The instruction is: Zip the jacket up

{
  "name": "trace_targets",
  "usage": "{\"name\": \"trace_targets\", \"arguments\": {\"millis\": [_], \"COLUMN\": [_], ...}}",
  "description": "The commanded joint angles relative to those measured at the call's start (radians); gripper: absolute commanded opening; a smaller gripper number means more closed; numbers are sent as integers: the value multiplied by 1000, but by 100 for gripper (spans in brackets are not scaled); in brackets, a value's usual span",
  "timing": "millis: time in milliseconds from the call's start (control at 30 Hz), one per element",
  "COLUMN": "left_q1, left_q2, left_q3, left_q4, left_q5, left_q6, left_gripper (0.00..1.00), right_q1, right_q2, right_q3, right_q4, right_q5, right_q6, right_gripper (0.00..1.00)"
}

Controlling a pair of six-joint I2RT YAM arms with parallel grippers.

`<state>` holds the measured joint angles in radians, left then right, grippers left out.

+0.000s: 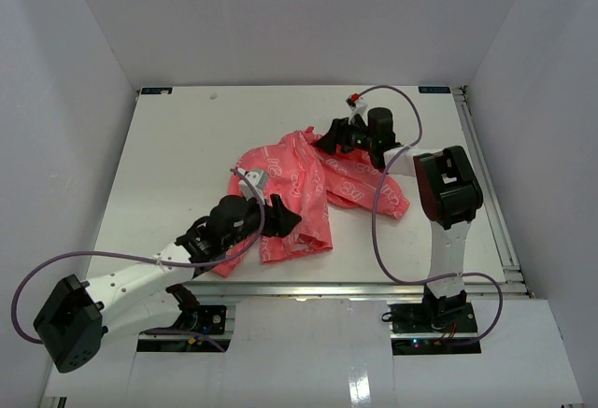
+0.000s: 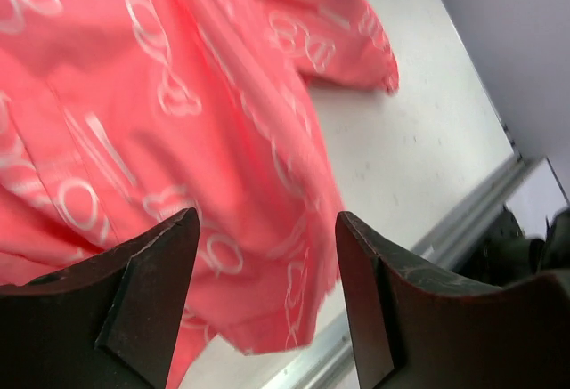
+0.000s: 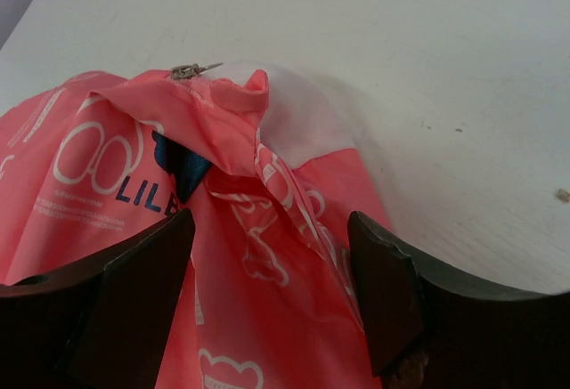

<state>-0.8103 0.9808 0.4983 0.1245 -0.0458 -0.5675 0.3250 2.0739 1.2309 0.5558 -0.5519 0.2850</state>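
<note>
The coral-pink jacket with white print lies crumpled in the middle of the white table. My left gripper hovers over its near hem. In the left wrist view this gripper is open, and pink fabric shows beyond the gap, touching neither of the fingers. My right gripper is at the jacket's far collar end. Seen from the right wrist, it is open above the folded cloth. A small metal zipper pull and white lining lie just past it.
A metal rail runs along the table's near edge and shows in the left wrist view. Another rail lines the right side. White walls enclose the table. A purple cable loops over the right arm.
</note>
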Motion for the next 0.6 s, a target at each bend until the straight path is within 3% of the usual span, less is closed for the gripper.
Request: {"name": "trace_targets", "arguments": {"millis": [0, 200, 333, 467, 533, 567], "left_q1": [35, 155, 285, 338, 341, 343], "left_q2": [52, 146, 324, 532, 638, 683], "left_q3": [130, 234, 292, 322, 365, 390], "left_q4": [-88, -113, -86, -11, 4, 2], "left_q5": [-147, -122, 6, 170, 194, 199], "left_q6": [57, 112, 149, 172, 197, 205], "left_gripper": [74, 76, 76, 73, 65, 50], "right_q1": [10, 10, 11, 11, 10, 9], "right_q2": [-69, -27, -5, 26, 42, 50], "right_q3": [-15, 51, 82, 123, 158, 172], "right_q4": [15, -96, -127, -173, -206, -213], "right_q5": [-51, -40, -37, -19, -7, 6], "right_q6": [-34, -129, -174, -201, -213, -216], "right_gripper": [77, 76, 75, 71, 61, 50]}}
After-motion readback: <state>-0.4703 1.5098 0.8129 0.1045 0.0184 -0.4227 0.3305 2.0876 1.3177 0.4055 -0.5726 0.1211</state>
